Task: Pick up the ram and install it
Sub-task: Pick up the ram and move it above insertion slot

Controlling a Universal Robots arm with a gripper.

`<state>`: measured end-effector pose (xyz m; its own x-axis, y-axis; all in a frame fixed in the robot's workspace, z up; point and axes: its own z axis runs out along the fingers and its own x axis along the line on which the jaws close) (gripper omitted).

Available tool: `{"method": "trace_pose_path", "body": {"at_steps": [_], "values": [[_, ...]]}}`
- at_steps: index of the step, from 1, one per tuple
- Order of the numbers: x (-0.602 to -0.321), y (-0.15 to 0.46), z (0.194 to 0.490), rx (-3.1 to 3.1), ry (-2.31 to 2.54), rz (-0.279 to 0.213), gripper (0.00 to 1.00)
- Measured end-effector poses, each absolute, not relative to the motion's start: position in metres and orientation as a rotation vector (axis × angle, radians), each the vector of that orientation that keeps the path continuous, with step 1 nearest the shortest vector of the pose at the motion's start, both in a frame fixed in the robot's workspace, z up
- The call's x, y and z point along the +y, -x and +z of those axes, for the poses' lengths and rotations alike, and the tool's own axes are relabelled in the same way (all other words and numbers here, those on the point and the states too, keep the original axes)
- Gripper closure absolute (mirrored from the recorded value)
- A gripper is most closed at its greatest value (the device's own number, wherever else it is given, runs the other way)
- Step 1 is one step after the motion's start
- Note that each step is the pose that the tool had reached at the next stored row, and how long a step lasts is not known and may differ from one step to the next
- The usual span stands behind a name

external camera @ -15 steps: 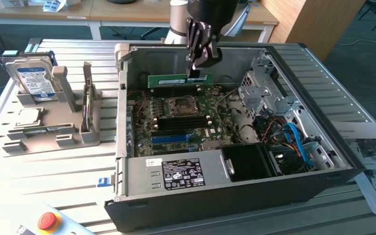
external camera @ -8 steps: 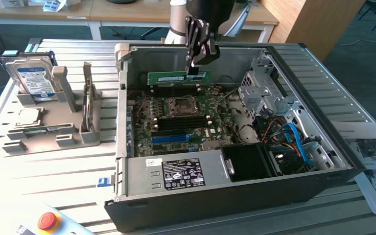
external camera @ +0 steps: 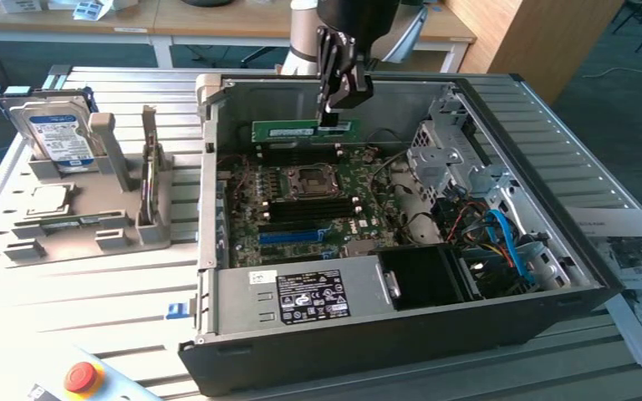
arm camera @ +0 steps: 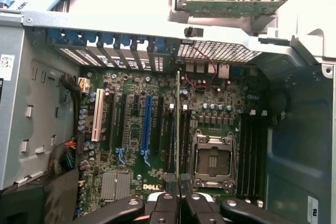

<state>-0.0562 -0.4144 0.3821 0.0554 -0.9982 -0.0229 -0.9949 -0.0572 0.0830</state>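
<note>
The ram [external camera: 298, 130], a long green stick, hangs level over the far side of the open computer case [external camera: 544, 251], above the motherboard [external camera: 298, 221]. My gripper [external camera: 333, 115] comes down from above and is shut on the stick's top edge near one end. In the wrist view the ram [arm camera: 177, 124] shows edge-on as a thin line running out from my gripper [arm camera: 178, 195]. It lies over the black memory slots [arm camera: 170, 135] beside the processor socket [arm camera: 212, 158]. The stick is above the board and apart from the slots.
A grey fixture [external camera: 131, 230] at the exterior view's left holds a hard drive [external camera: 59, 134], a silver processor chip [external camera: 48, 200] and another green stick [external camera: 150, 154]. The case's power supply [external camera: 298, 296], drive cage [external camera: 450, 142] and cables [external camera: 500, 242] ring the board. A red button [external camera: 81, 376] sits near the front.
</note>
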Motion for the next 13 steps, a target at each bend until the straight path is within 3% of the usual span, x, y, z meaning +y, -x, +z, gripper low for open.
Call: {"method": "trace_pose_path", "body": {"at_steps": [13], "values": [[-0.4144, 0.0527, 0.3822, -2.129, -2.255, -0.104, 0.88]]}}
